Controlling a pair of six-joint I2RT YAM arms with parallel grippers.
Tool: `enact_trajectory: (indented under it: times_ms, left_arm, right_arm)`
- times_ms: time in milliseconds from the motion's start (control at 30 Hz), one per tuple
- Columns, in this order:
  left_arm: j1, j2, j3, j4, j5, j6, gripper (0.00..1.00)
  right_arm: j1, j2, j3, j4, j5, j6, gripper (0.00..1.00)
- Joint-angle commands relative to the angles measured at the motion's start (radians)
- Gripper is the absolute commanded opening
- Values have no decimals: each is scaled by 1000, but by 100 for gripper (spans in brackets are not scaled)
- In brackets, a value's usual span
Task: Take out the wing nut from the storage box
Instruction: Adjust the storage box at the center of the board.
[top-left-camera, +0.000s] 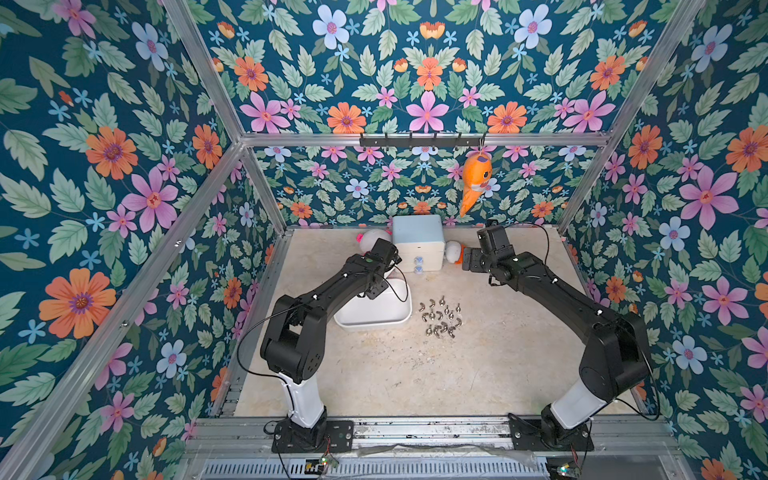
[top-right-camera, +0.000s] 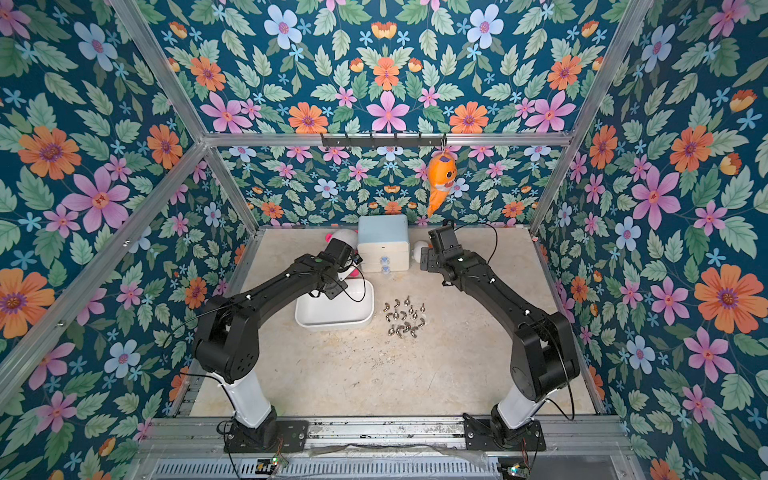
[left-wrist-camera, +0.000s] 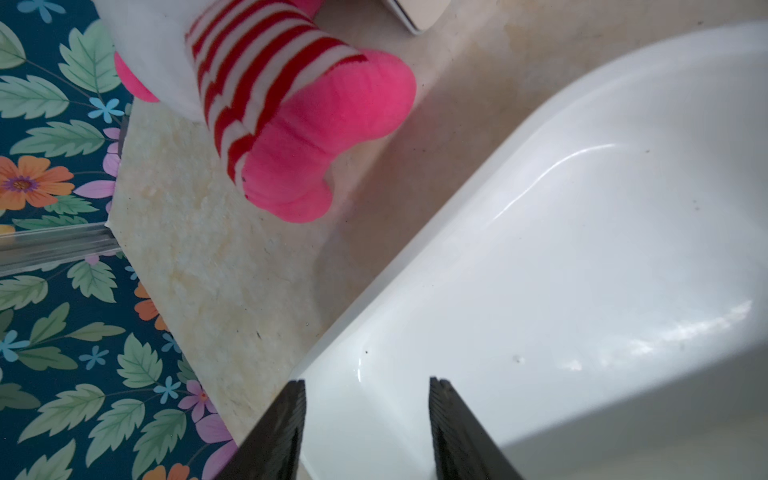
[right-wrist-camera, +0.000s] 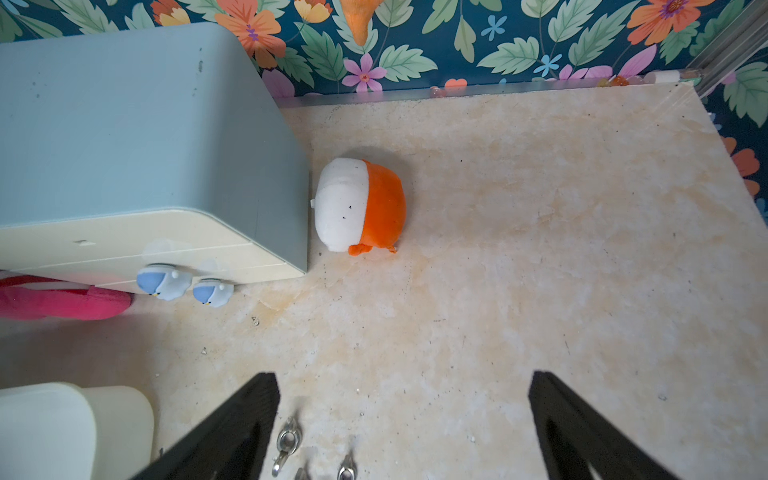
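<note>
1. Two black robot arms (top-left-camera: 324, 299) rise from the near aluminium rail (top-left-camera: 415, 428) and reach toward the far side of the beige marbled table (top-left-camera: 415, 374).
2. The shallow white rectangular plastic storage box (top-left-camera: 374, 318) sits left of centre, open side up. Its long axis runs left to right, and the left arm hides its far-left part in both top views.
3. Small silver metal wing nuts (top-left-camera: 442, 318) lie in a loose cluster on the table just right of the box, wings pointing in mixed directions.
4. The left gripper (left-wrist-camera: 368, 380) is over the box's corner, fingers partly spread and pinching nothing. I cannot tell whether they touch the rim.
5. The right gripper (right-wrist-camera: 403, 374) hovers on the far side of the cluster, fingers spread wide, holding nothing.
</note>
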Motion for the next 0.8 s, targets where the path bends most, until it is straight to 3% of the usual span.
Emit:
enact_trajectory:
  times_ms: [0,200,767]
  left_arm:
    - [19,-18,-14,43,122,131,55]
    - [68,47,52,-23,190,164,55]
    - [147,136,43,8,271,195,51]
  right_arm:
    - [0,39,19,1,3,-11,99]
    - [1,50,33,-2,1,-10,99]
    - [2,58,33,-2,8,-10,99]
